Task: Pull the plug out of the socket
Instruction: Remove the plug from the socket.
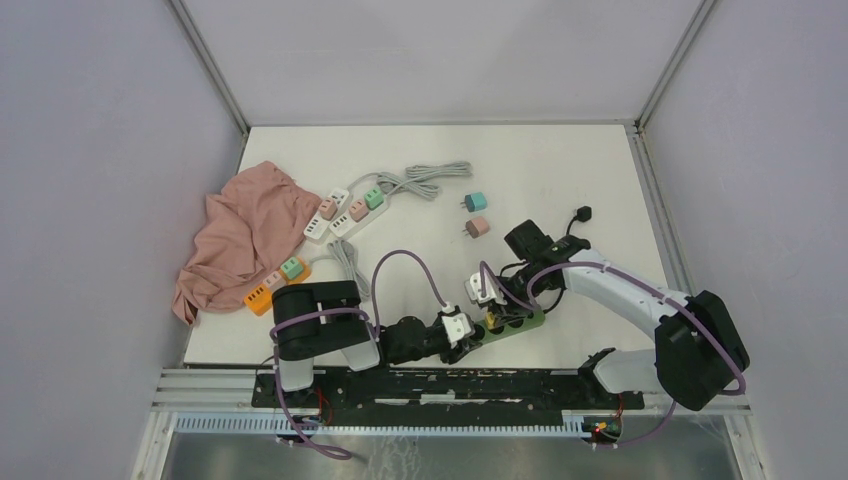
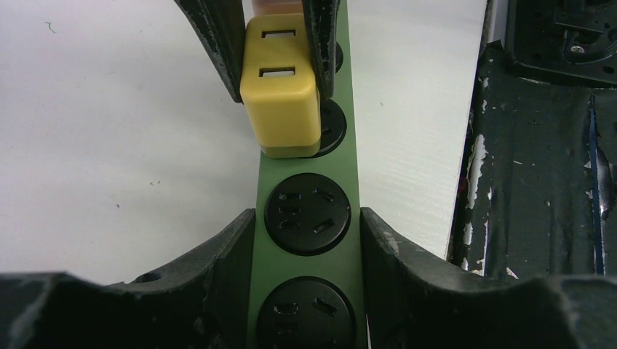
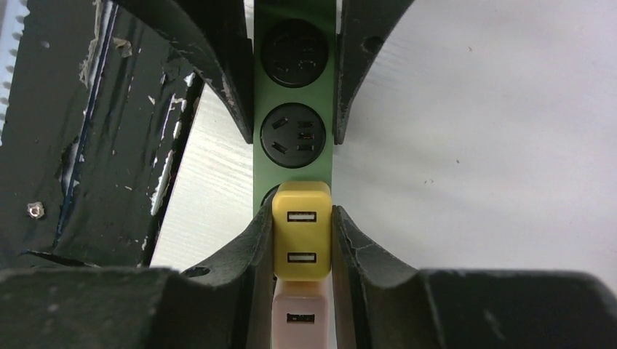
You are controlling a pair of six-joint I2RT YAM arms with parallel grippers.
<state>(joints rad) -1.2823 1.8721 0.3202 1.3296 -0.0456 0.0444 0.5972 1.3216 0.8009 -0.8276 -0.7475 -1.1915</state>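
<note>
Nearest to us, at the near edge of the surface [image 1: 560, 170], lies the green power strip [image 1: 527, 321], and we place everything else from it. Its long axis runs roughly along that edge, left to right, with the round sockets facing up. At the strip's left end our left claw [image 2: 305, 233] is clamped across it, one finger pressed on each long side. Going along the strip from there, we pass one free socket and reach the yellow plug [image 2: 280, 109], seated in the strip with its two slots facing up. Our right claw [image 3: 300, 243] is closed on this plug, with a finger flat on each of two opposite sides. So the right arm has the plug, and the left arm holds the base one socket away. Just past the yellow plug, touching it or nearly so, a pink plug [image 3: 297, 320] appears to sit in the next socket. We judge that the yellow plug's pins run straight down into the strip's face. The pull should therefore go square away from that face, not along the strip, while the left claw holds the strip down. Well behind the strip lie a loose teal adapter [image 1: 474, 203] and a pink adapter [image 1: 477, 227]. Far off to its left are white strips [image 1: 340, 212] with a grey cable and a pink cloth [image 1: 245, 235].
</note>
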